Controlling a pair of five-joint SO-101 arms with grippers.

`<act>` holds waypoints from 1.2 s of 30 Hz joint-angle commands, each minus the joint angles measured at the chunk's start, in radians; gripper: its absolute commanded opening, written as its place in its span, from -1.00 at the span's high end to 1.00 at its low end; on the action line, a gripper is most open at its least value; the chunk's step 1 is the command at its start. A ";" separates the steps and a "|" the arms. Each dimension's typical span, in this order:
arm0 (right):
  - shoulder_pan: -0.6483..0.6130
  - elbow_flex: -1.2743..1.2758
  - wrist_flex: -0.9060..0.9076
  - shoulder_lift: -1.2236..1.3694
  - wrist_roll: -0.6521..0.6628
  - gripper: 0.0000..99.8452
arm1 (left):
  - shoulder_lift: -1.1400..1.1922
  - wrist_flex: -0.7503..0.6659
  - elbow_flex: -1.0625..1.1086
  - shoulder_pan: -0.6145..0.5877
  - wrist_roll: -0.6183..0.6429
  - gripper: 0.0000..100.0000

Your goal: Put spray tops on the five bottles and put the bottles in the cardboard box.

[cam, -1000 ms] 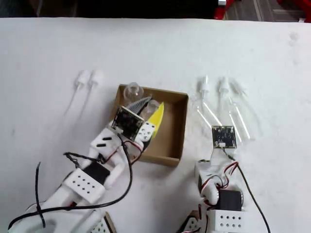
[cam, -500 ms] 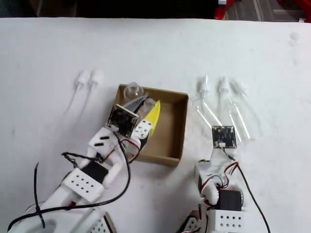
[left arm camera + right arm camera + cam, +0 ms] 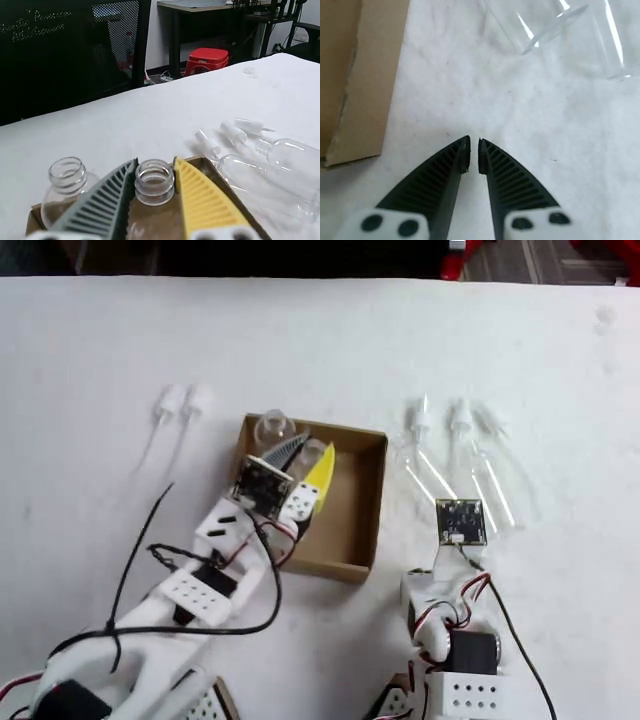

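Observation:
My left gripper (image 3: 154, 162) reaches into the cardboard box (image 3: 358, 530), its grey and yellow fingers shut on the neck of an upright clear bottle (image 3: 154, 182) with no top. From above, that left gripper (image 3: 312, 450) sits in the box's far left part. A second open-necked bottle (image 3: 272, 425) stands at the box's far left corner. Three more bottles (image 3: 470, 480) lie to the right of the box, with three spray tops (image 3: 458, 418) by them. My right gripper (image 3: 474, 150) hangs shut and empty over bare table, beside the box's corner (image 3: 350, 100).
Two spray tops (image 3: 183, 403) with long tubes lie left of the box. The right arm's wrist board (image 3: 460, 522) sits just short of the lying bottles. The white table (image 3: 320, 340) stretches bare behind the box, and loose black cables (image 3: 130, 570) trail along the left arm.
The left gripper shifted slightly toward the box's far left with the bottle, the arm behind it changed pose and its cable swung. The right arm has kept still.

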 commanded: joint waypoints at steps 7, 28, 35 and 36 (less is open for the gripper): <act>-0.008 0.008 0.004 -0.007 -0.009 0.97 | 0.033 -0.078 -0.003 -0.016 0.008 0.91; -0.008 0.008 0.004 -0.007 -0.009 0.97 | -0.225 0.172 -0.037 -0.013 0.018 0.64; -0.008 0.008 0.004 -0.007 -0.009 0.97 | -0.509 0.503 -0.140 -0.042 0.072 0.64; -0.008 0.008 0.004 -0.007 -0.009 0.97 | -0.558 0.546 -0.152 -0.042 0.074 0.64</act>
